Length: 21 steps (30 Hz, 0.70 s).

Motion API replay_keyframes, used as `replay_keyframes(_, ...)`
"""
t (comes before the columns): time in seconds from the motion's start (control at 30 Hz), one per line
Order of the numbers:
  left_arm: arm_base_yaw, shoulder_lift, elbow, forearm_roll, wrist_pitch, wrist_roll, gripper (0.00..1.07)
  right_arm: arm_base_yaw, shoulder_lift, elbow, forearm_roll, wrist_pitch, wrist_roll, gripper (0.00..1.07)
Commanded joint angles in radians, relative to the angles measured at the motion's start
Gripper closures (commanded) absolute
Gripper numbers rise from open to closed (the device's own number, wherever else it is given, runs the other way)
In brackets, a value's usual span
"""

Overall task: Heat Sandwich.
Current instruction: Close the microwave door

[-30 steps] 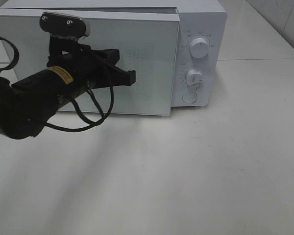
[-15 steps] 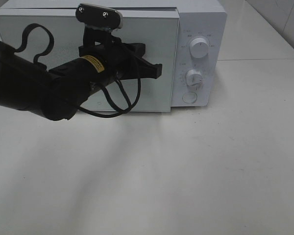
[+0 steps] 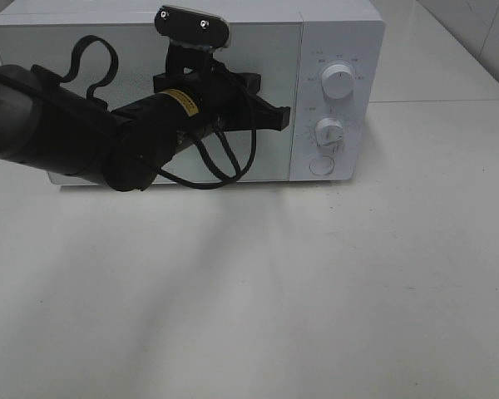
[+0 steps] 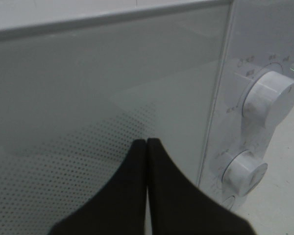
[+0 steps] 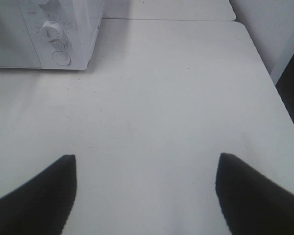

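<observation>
Over the white counter (image 3: 358,291), our clenched left pincer (image 3: 280,121) is at the microwave door (image 3: 66,50); we should press squarely near its latch edge. Right pincer (image 5: 146,157) released.

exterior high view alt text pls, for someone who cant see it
A black robot arm reaches in from the left, its shut left gripper at the right edge of the closed frosted-glass door of a white box-shaped microwave. Right of the door are a round white upper knob, a lower knob and a round button. The microwave stands on a white table.
</observation>
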Motion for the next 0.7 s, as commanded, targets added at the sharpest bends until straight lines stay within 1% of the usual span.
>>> replay_keyframes(0.03,0.023,0.004,-0.024,-0.075,-0.031,-0.001,1.07,-0.007,-0.028,0.001,0.000,-0.005,-0.008,0.32)
replay_keyframes(0.57,0.007,-0.014,-0.014,-0.075,-0.023,-0.001,1.07,-0.007,-0.028,0.001,0.000,-0.005,-0.008,0.32)
replay_keyframes(0.7,-0.009,-0.044,0.020,-0.072,-0.023,0.026,1.07,-0.007,-0.028,0.001,0.000,-0.005,-0.008,0.32)
